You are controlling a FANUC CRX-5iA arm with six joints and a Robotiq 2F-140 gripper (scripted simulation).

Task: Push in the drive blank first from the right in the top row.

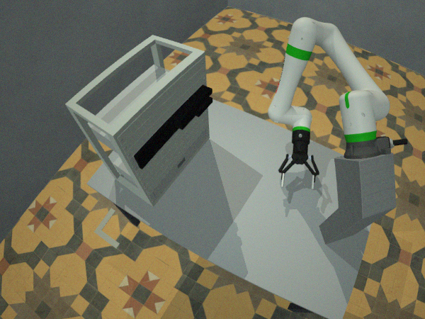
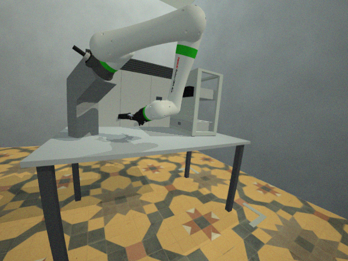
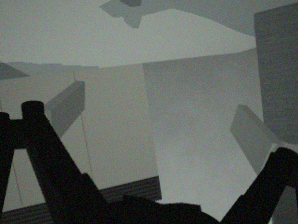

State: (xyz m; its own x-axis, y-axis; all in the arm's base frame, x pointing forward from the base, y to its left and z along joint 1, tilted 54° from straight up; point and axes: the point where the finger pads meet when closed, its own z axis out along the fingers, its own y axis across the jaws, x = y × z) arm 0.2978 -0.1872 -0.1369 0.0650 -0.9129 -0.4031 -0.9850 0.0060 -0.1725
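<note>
Your stock at this moment, item by item.

Rack (image 1: 106, 95): pale grey open frame standing at about 10 o'clock on the tabletop (image 1: 269, 248) in the top view, upright, its front face turned toward the arm.

Blanks (image 1: 173, 125): a black band running along the upper part of the rack's front. You cannot separate the single blanks in it from the top view. The end of the band (image 1: 205, 95) toward 1 o'clock stands out slightly from the face; whether that is your top-row blank, first from the right, you cannot tell.

Arm (image 1: 301, 71): white with green bands, mounted on a grey pedestal (image 1: 368, 198) at 3 o'clock on the tabletop.

Tool (image 1: 297, 183): black, pointing roughly level above the tabletop just beside the pedestal and well apart from the rack. Its fingers (image 1: 282, 181) are spread to full width with nothing between them. In the wrist view you see both dark fingers at the lower corners, with grey surfaces, a beige panel and a dark slatted strip in view through the gap.

Floor (image 1: 53, 276): patterned yellow and grey tiles round the tabletop.
</note>
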